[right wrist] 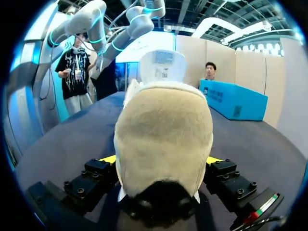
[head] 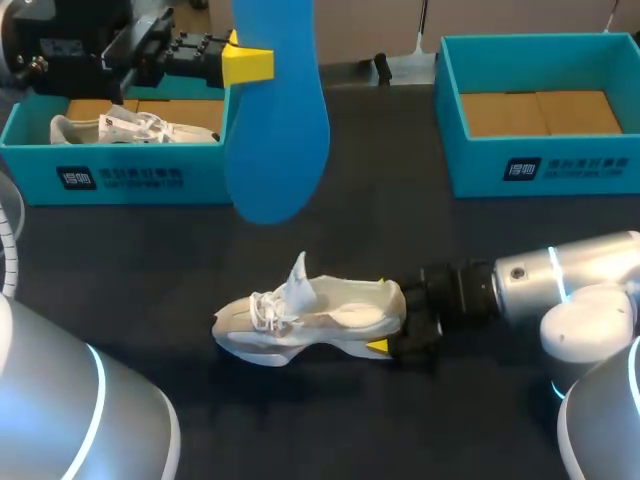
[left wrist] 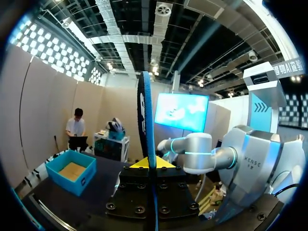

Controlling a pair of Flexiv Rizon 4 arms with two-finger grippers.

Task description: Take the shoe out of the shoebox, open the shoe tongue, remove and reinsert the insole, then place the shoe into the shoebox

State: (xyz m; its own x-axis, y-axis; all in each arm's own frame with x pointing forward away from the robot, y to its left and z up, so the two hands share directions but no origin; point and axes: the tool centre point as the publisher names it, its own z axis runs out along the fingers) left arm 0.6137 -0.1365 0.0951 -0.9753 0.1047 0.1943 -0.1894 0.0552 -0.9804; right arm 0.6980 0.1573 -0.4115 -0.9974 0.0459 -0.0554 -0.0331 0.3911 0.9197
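Holding the blue insole (head: 275,130) well above the table (head: 400,230), my left gripper (left wrist: 153,163) is closed on it, one yellow tip against each face. In the left wrist view the insole stands edge-on between the fingers. The white shoe (head: 310,320) rests on its sole on the dark table, out of both boxes, with its toe toward my left and its tongue (head: 298,275) raised. My right gripper (right wrist: 162,160) clasps the heel, its fingers spread wide with one tip touching each side. The left shoebox (head: 120,180) contains a second white shoe (head: 130,127). The right shoebox (head: 540,170) shows its brown cardboard floor.
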